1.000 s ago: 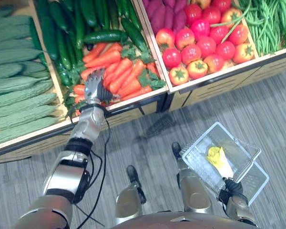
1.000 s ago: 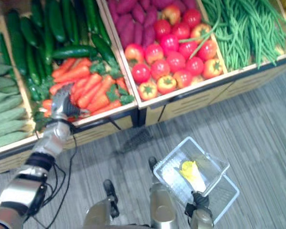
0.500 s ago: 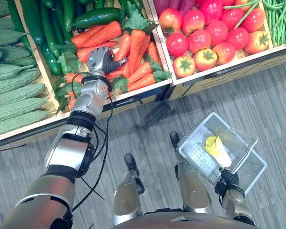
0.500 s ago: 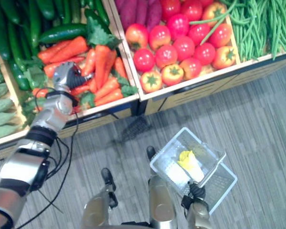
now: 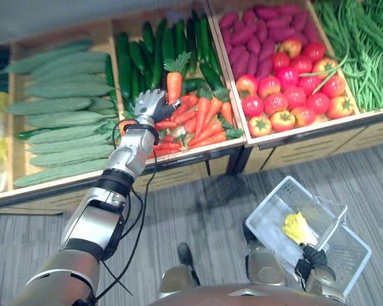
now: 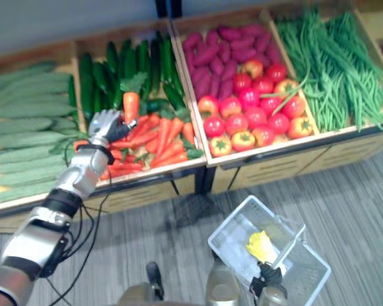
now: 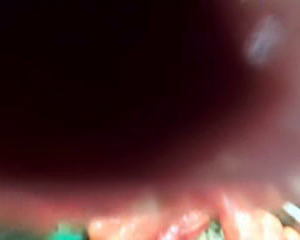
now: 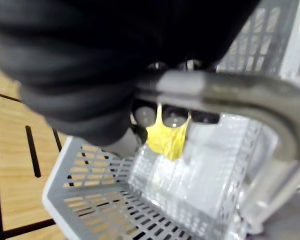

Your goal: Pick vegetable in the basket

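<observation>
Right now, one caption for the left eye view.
Left hand holds an orange leafy-topped carrot above the wooden crate; right hand carries a white plastic basket.

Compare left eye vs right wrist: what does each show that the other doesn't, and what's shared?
Left eye adds: the left hand shut on a carrot, held above the carrot pile, with cucumbers and tomatoes on either side. Right wrist adds: the right hand close up, fingers curled under the handle. Shared: the basket with a yellow vegetable inside.
</observation>
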Controlling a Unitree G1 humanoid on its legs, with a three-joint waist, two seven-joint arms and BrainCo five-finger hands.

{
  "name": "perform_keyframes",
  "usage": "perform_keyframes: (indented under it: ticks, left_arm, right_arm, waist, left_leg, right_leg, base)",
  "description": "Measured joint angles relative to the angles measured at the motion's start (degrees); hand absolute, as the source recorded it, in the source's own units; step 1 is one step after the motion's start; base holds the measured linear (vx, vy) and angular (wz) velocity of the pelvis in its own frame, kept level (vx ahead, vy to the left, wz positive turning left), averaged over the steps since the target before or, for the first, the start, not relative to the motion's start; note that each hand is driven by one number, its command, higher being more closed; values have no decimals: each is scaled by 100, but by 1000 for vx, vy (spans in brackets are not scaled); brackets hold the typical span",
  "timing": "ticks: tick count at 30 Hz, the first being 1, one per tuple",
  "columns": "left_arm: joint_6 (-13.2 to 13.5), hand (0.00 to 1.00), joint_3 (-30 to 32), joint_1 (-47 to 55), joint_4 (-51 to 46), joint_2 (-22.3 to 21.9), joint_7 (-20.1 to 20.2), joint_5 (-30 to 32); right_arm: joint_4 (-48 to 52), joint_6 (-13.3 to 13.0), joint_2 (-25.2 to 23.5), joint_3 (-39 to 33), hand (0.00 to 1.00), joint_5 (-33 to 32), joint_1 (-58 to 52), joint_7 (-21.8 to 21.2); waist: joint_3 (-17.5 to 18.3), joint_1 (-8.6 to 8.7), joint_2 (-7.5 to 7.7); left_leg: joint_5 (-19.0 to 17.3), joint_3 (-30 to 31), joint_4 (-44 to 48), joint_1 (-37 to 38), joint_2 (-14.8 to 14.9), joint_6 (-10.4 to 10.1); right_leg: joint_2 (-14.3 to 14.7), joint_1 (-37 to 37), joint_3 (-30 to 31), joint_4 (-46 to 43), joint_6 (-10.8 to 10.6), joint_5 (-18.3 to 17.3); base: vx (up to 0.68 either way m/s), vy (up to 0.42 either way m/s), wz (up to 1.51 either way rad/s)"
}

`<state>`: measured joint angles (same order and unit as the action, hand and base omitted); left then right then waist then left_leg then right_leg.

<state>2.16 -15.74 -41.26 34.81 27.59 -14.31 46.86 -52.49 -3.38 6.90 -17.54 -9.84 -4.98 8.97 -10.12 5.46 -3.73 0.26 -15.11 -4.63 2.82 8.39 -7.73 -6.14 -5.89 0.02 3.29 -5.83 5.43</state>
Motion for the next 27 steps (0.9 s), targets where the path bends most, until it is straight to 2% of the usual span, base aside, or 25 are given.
perform_keyframes:
  ticks: [5,8,9,10,12,13,15,17,18,19,21,22,23,24,25,26,27]
  left_arm:
    - [50,100,-74,46,-242,12,-55,-2]
    - [109,100,-499,218,-729,-35,-115,-2]
    - [135,100,-637,266,-811,-97,-114,-2]
    - [150,100,-756,401,-969,-360,-121,-6]
    - [200,100,-808,599,-1065,-566,-114,-21]
    - [248,100,-890,766,-1079,-729,-94,-54]
    - [326,100,-995,1070,-1127,-971,-46,-77]
    - [386,100,-1003,1404,-1348,-1177,58,-240]
    - [438,100,-999,1529,-1389,-1300,78,-367]
    - [477,100,-998,1587,-1400,-1392,94,-415]
    - [576,100,-1003,1777,-1458,-1662,211,-579]
    - [607,100,-1019,1927,-1445,-1849,273,-587]
    - [619,100,-1029,2015,-1421,-1931,278,-609]
    - [637,100,-1093,2166,-1349,-2117,280,-814]
    - [652,100,-1147,2325,-1327,-2260,276,-989]
    - [660,100,-1145,2386,-1320,-2275,273,-1041]
    - [710,100,-1134,2491,-1320,-2336,250,-1208]
  right_arm:
    - [-18,11,-6,0,100,-5,-139,1]
    - [221,93,-36,13,100,-10,-265,24]
    - [444,123,-72,23,100,-10,-338,26]
    - [946,148,-169,49,100,-15,-432,36]
    - [1302,170,-181,204,100,-20,-345,47]
    - [1570,182,-192,312,100,-22,-183,75]
    - [1894,216,-181,575,100,-21,-108,109]
    - [2332,216,-185,1100,100,-19,-141,135]
    - [2615,215,-172,1373,100,-13,-136,134]
    - [2768,214,-162,1497,100,-8,-139,117]
    - [3321,208,-158,1924,100,-4,-151,1]
    - [3545,193,-167,2169,100,-4,-183,-80]
    - [3626,165,-168,2280,100,-5,-202,-129]
    - [3832,160,-164,2440,100,-16,-281,-219]
    - [4021,160,-160,2640,100,-31,-342,-253]
    - [4097,159,-159,2752,100,-41,-364,-263]
    - [4133,112,-107,3088,100,-85,-305,-289]
  waist:
    - [97,28,93]
    - [123,120,133]
    - [133,169,143]
    - [141,163,160]
    - [143,123,194]
    - [142,114,220]
    - [131,93,203]
    - [137,-58,215]
    - [136,-73,199]
    - [156,-64,185]
    - [156,-78,169]
    - [158,-7,180]
    - [152,6,204]
    - [145,10,236]
    - [142,-23,224]
    - [145,-47,214]
    - [134,-188,175]
  left_leg:
    - [67,-2,-91,141,-34,43]
    - [53,-21,-95,229,-43,48]
    - [35,-26,-95,249,-44,41]
    - [-2,-198,-93,268,-41,30]
    - [-54,-563,-83,290,-35,24]
    - [-131,-885,0,324,-25,55]
    - [-311,-1465,228,499,64,41]
    - [-643,-2116,516,879,199,-154]
    - [-699,-2465,609,1037,278,-209]
    - [-700,-2636,635,1086,292,-211]
    - [-751,-3184,839,1241,382,-294]
    - [-800,-3298,1300,1225,573,-365]
    - [-804,-3319,1634,1196,685,-364]
    - [-770,-3196,2606,1028,1046,-227]
    - [-541,-2512,3824,611,1440,543]
    - [-387,-1951,4293,351,1472,711]
    - [-958,-749,4861,-112,1085,599]
  right_leg:
    - [-25,135,-16,72,-27,27]
    - [-32,212,-7,83,-22,57]
    - [-29,225,26,77,-28,51]
    - [2,98,212,-18,-34,47]
    - [54,-195,436,-212,-37,48]
    - [-43,-369,158,-311,86,-49]
    - [-470,-540,-1557,-846,689,-453]
    - [-861,-551,-2999,-1459,1019,-324]
    - [-811,-623,-3097,-1649,879,-293]
    - [-746,-707,-3089,-1709,865,-284]
    - [-449,-894,-2688,-1671,856,-296]
    - [-316,-880,-2514,-1612,790,-342]
    - [-244,-843,-2413,-1567,793,-343]
    - [-49,-700,-2137,-1386,809,-338]
    - [197,-518,-1867,-1153,845,-345]
    - [271,-461,-1735,-1078,915,-330]
    - [432,-467,-1247,-1005,1077,-338]
  base:
    - [-6,-1,1]
    - [44,6,-3]
    - [47,16,-25]
    - [40,21,-47]
    - [17,23,-97]
    - [17,30,-131]
    - [62,58,-142]
    - [175,52,-181]
    - [210,-16,-169]
    - [165,-61,-137]
    - [118,-95,-145]
    - [131,-123,-118]
    - [152,-137,-103]
    - [162,-148,-113]
    - [170,-141,-122]
    - [160,-65,-156]
    - [178,23,-194]
